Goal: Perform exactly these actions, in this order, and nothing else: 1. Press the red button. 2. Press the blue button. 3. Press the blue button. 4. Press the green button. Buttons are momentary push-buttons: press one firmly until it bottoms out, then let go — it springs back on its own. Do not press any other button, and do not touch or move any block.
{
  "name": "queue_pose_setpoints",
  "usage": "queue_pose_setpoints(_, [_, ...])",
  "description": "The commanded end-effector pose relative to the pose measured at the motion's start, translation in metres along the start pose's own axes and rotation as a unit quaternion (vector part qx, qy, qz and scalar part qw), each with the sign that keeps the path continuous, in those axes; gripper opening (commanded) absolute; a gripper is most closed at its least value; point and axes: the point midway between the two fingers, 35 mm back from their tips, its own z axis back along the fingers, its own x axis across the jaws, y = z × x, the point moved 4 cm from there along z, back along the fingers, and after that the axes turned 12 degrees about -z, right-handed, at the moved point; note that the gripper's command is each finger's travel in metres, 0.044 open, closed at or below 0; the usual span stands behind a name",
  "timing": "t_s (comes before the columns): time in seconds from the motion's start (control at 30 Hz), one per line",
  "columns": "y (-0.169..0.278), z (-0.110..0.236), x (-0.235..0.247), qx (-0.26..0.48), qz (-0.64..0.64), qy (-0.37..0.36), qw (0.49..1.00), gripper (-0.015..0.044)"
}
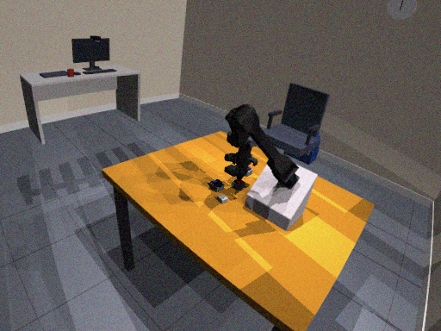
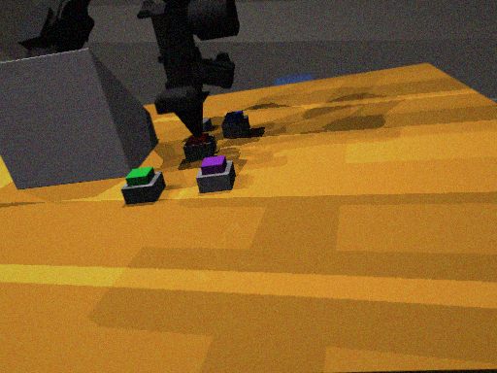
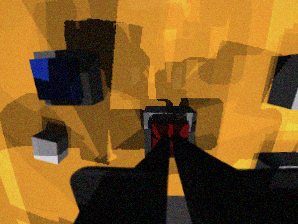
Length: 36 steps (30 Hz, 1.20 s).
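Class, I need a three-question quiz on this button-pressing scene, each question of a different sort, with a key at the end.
1. True or false: the tool is shut, its tips down on the red button.
2. Multiple choice: which button sits nearest the grey base block in the exterior view? A. purple B. green C. blue
3. Fill in: in the wrist view, the small white block lies below the ____ button.

Key
1. True.
2. B, the green button; the purple button is to its right, further from the block.
3. Blue: the blue button sits above the block in that picture.
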Motion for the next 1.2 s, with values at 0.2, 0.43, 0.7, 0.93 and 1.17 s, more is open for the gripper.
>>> queue_pose_setpoints(0.2, [0.001,-0.001,0.000,0.003,-0.004,-0.001,1.000,0.0020])
queue_pose_setpoints(0.43, [0.001,0.029,-0.001,0.002,-0.004,0.000,1.000,0.0020])
queue_pose_setpoints(0.7, [-0.002,0.070,-0.001,0.002,-0.004,0.002,1.000,0.0020])
queue_pose_setpoints(0.93, [0.000,0.094,-0.001,0.002,-0.004,0.001,1.000,0.0020])
queue_pose_setpoints(1.17, [-0.030,0.095,0.075,0.000,-0.004,0.003,1.000,0.0020])
